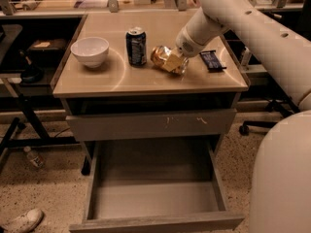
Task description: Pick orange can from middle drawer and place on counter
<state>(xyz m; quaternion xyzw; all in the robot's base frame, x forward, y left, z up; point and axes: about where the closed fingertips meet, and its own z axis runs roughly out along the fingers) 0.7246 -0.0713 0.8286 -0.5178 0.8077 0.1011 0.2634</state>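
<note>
Claw [173, 62] over counter [121, 79] pinching orange can [159, 55], tilted, long axis leftward.

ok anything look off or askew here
The orange can is tilted nearly onto its side, gripped by the hand at the counter, unlike the upright blue can. The middle drawer stands pulled out, empty. Pale scratches mark the drawer front above it.

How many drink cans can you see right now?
2. The blue can stands upright on the counter, right of the white bowl. The orange can is tilted just right of it, held in the gripper over the counter. The open drawer holds none.
</note>
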